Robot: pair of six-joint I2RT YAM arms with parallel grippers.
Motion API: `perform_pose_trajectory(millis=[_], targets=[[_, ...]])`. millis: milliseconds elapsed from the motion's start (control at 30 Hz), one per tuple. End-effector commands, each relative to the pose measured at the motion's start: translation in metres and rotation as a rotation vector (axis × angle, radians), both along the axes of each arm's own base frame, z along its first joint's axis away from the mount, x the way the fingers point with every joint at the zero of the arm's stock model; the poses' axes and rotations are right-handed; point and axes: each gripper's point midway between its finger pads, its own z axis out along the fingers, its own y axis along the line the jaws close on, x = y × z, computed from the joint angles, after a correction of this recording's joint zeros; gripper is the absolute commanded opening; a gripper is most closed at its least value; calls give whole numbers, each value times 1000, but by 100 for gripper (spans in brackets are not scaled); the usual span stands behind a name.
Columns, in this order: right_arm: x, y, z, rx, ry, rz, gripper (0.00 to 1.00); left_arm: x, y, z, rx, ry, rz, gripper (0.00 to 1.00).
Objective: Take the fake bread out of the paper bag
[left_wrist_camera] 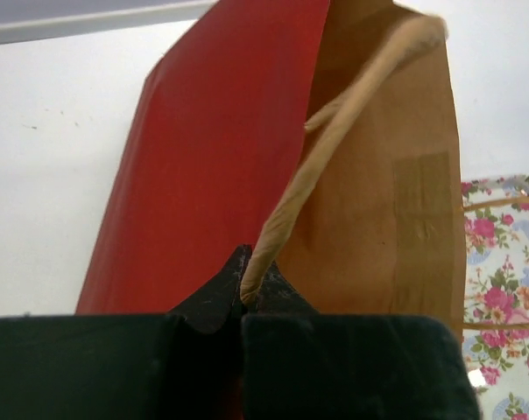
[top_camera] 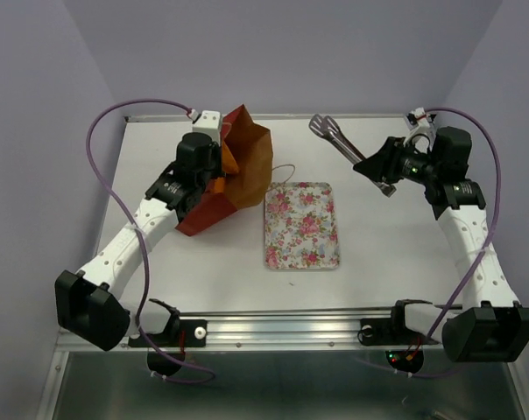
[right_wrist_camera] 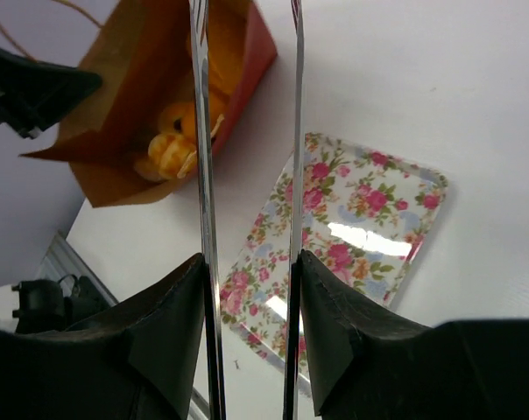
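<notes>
The paper bag point(top_camera: 247, 166), red outside and brown inside, leans at the back left of the table with its mouth turned toward the right. My left gripper point(top_camera: 214, 164) is at the bag's rim. In the left wrist view this gripper point(left_wrist_camera: 251, 282) is shut on the bag's tan cord handle point(left_wrist_camera: 335, 140), next to the bag's red wall point(left_wrist_camera: 212, 157). The right wrist view looks into the bag point(right_wrist_camera: 116, 87), where glossy orange fake bread point(right_wrist_camera: 170, 149) lies. My right gripper point(top_camera: 378, 164) point(right_wrist_camera: 251, 271) is shut on metal tongs point(top_camera: 333, 134) point(right_wrist_camera: 201, 131), well to the right of the bag.
A floral rectangular tray point(top_camera: 301, 225) lies flat in the middle of the table, just right of the bag, and also shows in the wrist views point(left_wrist_camera: 501, 262) point(right_wrist_camera: 352, 210). A loose cord handle point(top_camera: 285, 169) lies by the tray's far edge. A metal rail point(top_camera: 282, 325) runs along the near edge.
</notes>
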Motion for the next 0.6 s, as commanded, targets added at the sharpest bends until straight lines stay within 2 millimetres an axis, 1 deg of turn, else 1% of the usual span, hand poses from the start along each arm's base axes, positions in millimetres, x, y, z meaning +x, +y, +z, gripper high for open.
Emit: perform_pose_trajectory(millis=[0,33,67,100,133,167,200,267,367,400,433,500,533,567], targets=[[-28,26,18,-3,-55,104,49,-8,-3,12,-64,-77,37,0],[-33,32,14,-5,-34,116,49,-10,-7,12,-74,-80,27,0],[-41,44,12,-14,-30,146,49,-13,-10,8,-83,-75,19,0],[-46,50,9,-23,-23,167,49,-16,-14,12,-99,-91,3,0],[-53,56,8,-25,-10,189,49,-20,-24,11,-110,-92,-32,0],[-61,66,10,-25,-11,226,49,-22,-27,8,-111,-88,-41,0],[-62,68,16,-31,-24,224,49,-24,-29,9,-127,-93,-40,0],[-68,72,16,-52,-12,232,49,-27,-34,6,-132,-88,-41,0],[-68,77,3,-70,48,224,49,-29,-37,8,-176,-89,-30,0],[-71,85,-6,-73,79,254,49,-30,-38,9,-186,-90,-28,0],[-73,89,-19,-78,118,259,48,-31,-37,9,-202,-89,-15,0],[-72,95,-33,-101,148,254,48,-31,-39,16,-229,-112,-17,0],[-75,106,-40,-110,163,282,48,-30,-41,17,-236,-117,-19,0],[-77,112,-45,-116,171,296,48,-31,-42,18,-239,-117,-23,0]])
